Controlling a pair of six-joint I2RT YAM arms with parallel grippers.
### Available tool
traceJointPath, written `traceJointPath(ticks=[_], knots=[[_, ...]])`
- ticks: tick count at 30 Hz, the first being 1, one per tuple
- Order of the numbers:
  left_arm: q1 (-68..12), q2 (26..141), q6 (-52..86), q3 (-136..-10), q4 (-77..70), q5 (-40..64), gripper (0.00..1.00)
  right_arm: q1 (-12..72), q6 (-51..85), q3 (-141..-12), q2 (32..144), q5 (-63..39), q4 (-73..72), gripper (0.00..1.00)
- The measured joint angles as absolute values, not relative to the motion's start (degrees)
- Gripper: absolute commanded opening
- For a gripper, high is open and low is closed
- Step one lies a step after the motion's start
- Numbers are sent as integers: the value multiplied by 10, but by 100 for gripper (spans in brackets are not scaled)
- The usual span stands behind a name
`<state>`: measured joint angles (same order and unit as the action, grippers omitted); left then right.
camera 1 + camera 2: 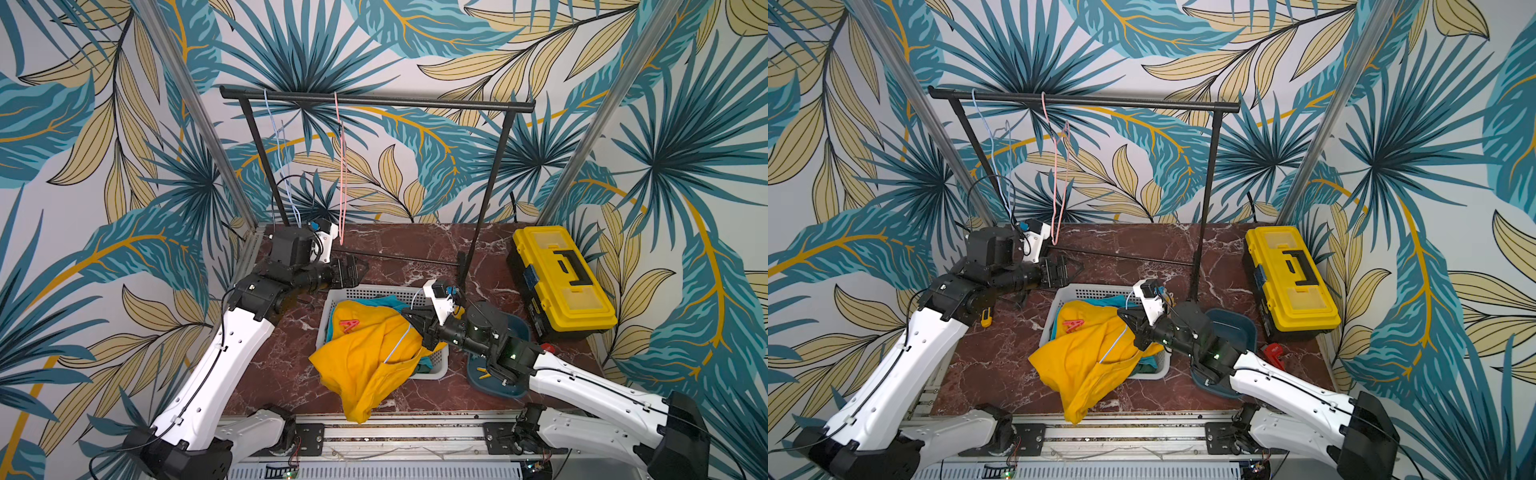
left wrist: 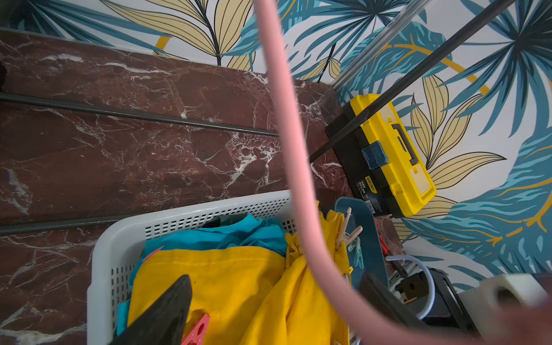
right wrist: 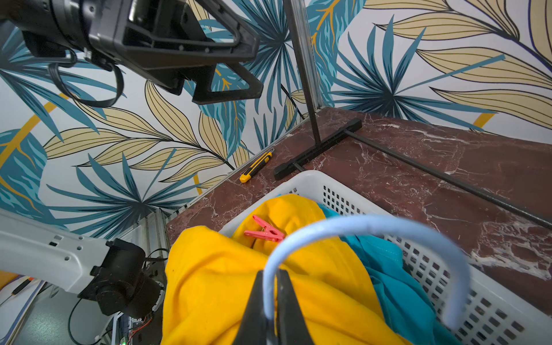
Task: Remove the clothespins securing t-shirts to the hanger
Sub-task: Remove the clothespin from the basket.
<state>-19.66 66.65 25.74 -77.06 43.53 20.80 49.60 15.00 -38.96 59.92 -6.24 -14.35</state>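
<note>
Roughly beneath left pincer (image 1: 362,272), red clothespin (image 1: 348,326).

Robot lab cell staged as a laundry corner. Walled by tropical-leaf printed panels (image 1: 415,41) fixed to bare aluminium posts (image 1: 201,116). Floored with a red-brown marble-patterned bench (image 1: 282,365). At 6 o'clock, white-and-black robot arms (image 1: 224,365) mounted on a slotted aluminium rail (image 1: 395,434). At 12 o'clock, black metal garment rack (image 1: 374,99); mid-bench, white perforated plastic basket (image 1: 374,288); at 2 o'clock, yellow-and-black plastic toolbox (image 1: 561,282).
</note>
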Motion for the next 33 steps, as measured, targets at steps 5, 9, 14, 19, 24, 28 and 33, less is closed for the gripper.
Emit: traceJointPath(ticks=[5,9,14,19,24,28,33], knots=[[-197,669,253,-768,436,208,88,495,177,-382,627,-54,-102,0],[-197,675,254,-772,436,211,88,495,188,-389,632,-51,-58,0],[-194,705,253,-804,435,222,90,495,188,-420,643,-36,-21,0],[-164,731,244,-833,432,230,91,495,175,-476,676,-22,29,0],[-130,773,238,-840,430,228,92,491,171,-480,718,-22,44,0],[-118,839,256,-869,434,236,92,491,195,-517,767,-31,111,0],[-116,911,296,-946,446,254,96,490,211,-635,818,-35,253,0]])
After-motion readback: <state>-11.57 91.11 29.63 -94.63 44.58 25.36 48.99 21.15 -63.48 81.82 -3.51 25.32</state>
